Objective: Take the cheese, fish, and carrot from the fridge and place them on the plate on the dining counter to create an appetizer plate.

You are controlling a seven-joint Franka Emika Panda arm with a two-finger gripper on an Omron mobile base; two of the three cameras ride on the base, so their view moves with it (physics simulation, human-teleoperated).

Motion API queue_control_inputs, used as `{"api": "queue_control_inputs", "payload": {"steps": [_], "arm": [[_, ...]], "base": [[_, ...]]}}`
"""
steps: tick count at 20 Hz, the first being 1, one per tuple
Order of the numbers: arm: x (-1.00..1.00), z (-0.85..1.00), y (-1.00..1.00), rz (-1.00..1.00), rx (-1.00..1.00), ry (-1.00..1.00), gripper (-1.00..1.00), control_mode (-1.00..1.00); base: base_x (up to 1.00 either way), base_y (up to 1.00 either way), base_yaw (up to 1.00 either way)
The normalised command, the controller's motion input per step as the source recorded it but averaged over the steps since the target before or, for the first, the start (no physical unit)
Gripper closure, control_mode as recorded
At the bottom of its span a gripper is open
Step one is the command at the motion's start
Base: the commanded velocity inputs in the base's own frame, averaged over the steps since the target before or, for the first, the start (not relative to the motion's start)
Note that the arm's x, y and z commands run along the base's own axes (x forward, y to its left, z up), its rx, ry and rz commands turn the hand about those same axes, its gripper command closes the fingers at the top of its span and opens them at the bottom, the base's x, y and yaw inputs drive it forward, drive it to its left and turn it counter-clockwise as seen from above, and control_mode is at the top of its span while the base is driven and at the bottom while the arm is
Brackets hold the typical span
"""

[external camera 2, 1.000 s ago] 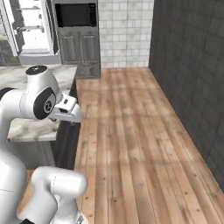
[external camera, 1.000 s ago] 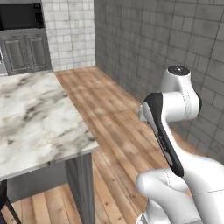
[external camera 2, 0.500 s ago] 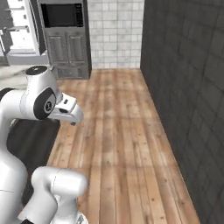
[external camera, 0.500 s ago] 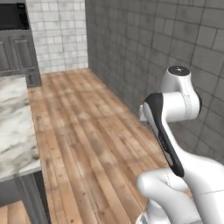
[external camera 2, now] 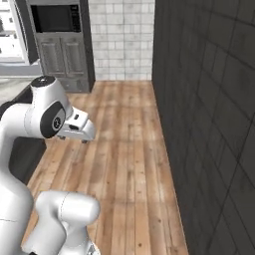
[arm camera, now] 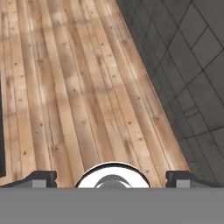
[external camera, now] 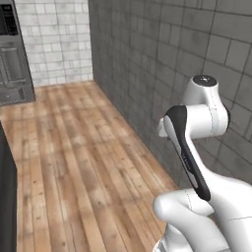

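Note:
My gripper [arm camera: 112, 179] is open, its two dark fingertips [arm camera: 41, 178] spread wide over bare wooden floor with nothing between them. In the right base view the hand [external camera 2: 74, 129] points down in front of the folded arm. A sliver of the fridge [external camera 2: 7, 37], bright white inside, sits at the far upper left. A corner of the dining counter [external camera 2: 10, 85] peeks in beside it, above its dark side [external camera 2: 20, 149]. The cheese, fish, carrot and plate are out of view.
A dark grey tiled wall [external camera: 172, 59] runs along the right of the wooden floor [external camera: 74, 147]. The dark built-in oven cabinet [external camera 2: 62, 45] stands at the far end next to a pale tiled wall [external camera 2: 122, 37]. The counter's dark side [external camera: 6, 197] edges the left.
The whole picture has shifted: the base has turned, so the marble counter has slid out to the left and the dark wall has come in. The arm keeps its pose.

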Motion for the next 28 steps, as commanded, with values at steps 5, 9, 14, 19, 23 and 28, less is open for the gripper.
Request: {"api": "queue_control_inputs", "payload": {"steps": [5, 9, 14, 19, 23, 28], "arm": [[0.00, 0.00, 0.00, 0.00, 0.00, 0.00, -1.00, 1.00], [0.00, 0.00, 0.00, 0.00, 0.00, 0.00, -1.00, 1.00], [0.00, 0.00, 0.00, 0.00, 0.00, 0.00, -1.00, 1.00], [0.00, 0.00, 0.00, 0.00, 0.00, 0.00, -1.00, 1.00], [0.00, 0.00, 0.00, 0.00, 0.00, 0.00, -1.00, 1.00], [0.00, 0.00, 0.00, 0.00, 0.00, 0.00, -1.00, 1.00]], "base": [[1.00, 0.24, 0.09], [1.00, 0.29, 0.09], [1.00, 0.07, 0.15], [1.00, 0.10, 0.28], [1.00, 0.02, 0.36], [1.00, 0.00, 0.40]]}}
